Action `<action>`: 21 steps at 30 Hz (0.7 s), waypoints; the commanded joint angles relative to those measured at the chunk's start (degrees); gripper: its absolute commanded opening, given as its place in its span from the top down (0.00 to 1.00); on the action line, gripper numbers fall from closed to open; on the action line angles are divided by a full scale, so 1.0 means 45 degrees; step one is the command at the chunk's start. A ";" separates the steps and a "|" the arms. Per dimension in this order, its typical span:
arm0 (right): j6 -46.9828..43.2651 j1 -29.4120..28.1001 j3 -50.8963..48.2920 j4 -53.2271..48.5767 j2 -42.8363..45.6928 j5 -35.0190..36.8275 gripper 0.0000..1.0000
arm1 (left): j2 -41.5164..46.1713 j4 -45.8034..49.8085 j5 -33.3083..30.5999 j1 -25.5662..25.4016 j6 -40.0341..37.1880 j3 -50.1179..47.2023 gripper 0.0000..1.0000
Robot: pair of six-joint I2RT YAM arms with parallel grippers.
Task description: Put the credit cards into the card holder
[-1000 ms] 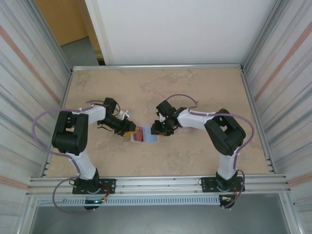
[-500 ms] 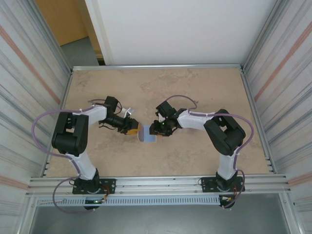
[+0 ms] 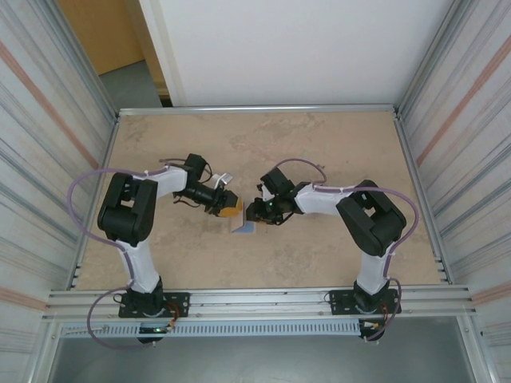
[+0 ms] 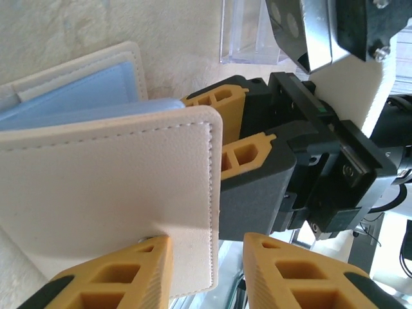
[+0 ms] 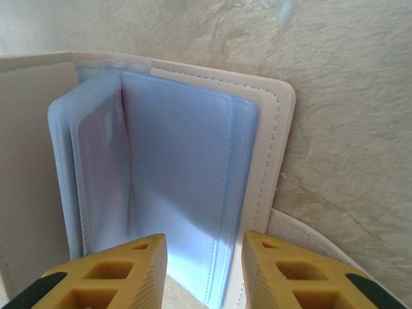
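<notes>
Beige stitched leather-look cover is what we are seeing on the card holder [image 4: 109,187]: a fold-over wallet with rounded corners and pale blue sleeves fanning out inside. It is lying opened near the middle of the table [image 3: 335,144], right between the two arms, with one flap lifted off the other. A pinkish-red credit card [image 5: 103,161] is showing faintly through one translucent sleeve. The left gripper [image 4: 207,244] is reaching in at the lifted flap, with its orange fingers [image 4: 109,277] standing apart and one lying against the flap's lower edge; nothing is pinched. The right gripper [image 5: 205,243] is sitting at the sleeves' free edge, jaws likewise parted and not clenched on anything. A clear plastic case [image 4: 248,38] is lying just beyond the holder.
</notes>
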State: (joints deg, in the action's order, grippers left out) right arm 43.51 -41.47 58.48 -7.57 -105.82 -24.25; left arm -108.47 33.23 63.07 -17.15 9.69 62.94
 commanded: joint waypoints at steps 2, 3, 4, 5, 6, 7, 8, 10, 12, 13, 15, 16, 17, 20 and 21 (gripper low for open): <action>0.0304 0.0150 -0.0416 -0.0913 0.0650 0.0337 0.66 | -0.0719 0.0783 0.0500 -0.0255 -0.0584 0.0784 0.66; 0.0310 0.0138 -0.0436 -0.0951 0.0801 0.0384 0.67 | -0.0851 0.0859 0.0485 -0.0277 -0.0684 0.0887 0.67; 0.0317 0.0144 -0.0466 -0.1007 0.0989 0.0415 0.67 | -0.0966 0.0927 0.0419 -0.0307 -0.0800 0.1032 0.68; 0.0311 0.0146 -0.0465 -0.1055 0.1150 0.0439 0.67 | -0.1099 0.1081 0.0277 -0.0340 -0.0945 0.1175 0.70; 0.0289 0.0147 -0.0456 -0.1123 0.1270 0.0451 0.68 | -0.1219 0.1269 0.0131 -0.0397 -0.1144 0.1334 0.71; 0.0273 0.0166 -0.0457 -0.1228 0.1413 0.0445 0.68 | -0.1367 0.1475 0.0075 -0.0474 -0.1349 0.1503 0.72; 0.0286 0.0181 -0.0495 -0.1312 0.1561 0.0465 0.68 | -0.1468 0.1595 0.0030 -0.0514 -0.1407 0.1611 0.72; 0.0343 0.0193 -0.0699 -0.1325 0.1923 0.0552 0.68 | -0.1606 0.1580 0.0050 -0.0620 -0.1336 0.1673 0.72; 0.0431 0.0217 -0.0920 -0.1242 0.2238 0.0584 0.69 | -0.1796 0.1625 -0.0010 -0.0710 -0.1358 0.1750 0.72; 0.0479 0.0214 -0.1025 -0.1179 0.2369 0.0567 0.69 | -0.1900 0.1723 -0.0026 -0.0755 -0.1409 0.1826 0.72; 0.0657 0.0206 -0.1268 -0.0959 0.2517 0.0545 0.68 | -0.2028 0.1889 -0.0050 -0.0799 -0.1479 0.1965 0.72; 0.0826 0.0181 -0.1394 -0.0719 0.2572 0.0492 0.68 | -0.2049 0.1902 -0.0037 -0.0794 -0.1490 0.2000 0.72; 0.0932 0.0173 -0.1496 -0.0516 0.2578 0.0434 0.67 | -0.2049 0.1912 -0.0069 -0.0799 -0.1475 0.2027 0.72; 0.1171 0.0152 -0.1669 -0.0057 0.2435 0.0374 0.67 | -0.2303 0.2032 -0.0085 -0.0833 -0.1484 0.2197 0.72; 0.1246 0.0103 -0.1668 0.0165 0.2333 0.0268 0.67 | -0.2418 0.2148 -0.0103 -0.0842 -0.1559 0.2288 0.72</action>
State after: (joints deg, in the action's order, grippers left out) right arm 46.78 -40.84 51.40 -9.21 -95.53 -22.39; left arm -117.78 40.01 62.96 -20.67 4.32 71.50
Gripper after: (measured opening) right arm 0.330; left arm 0.281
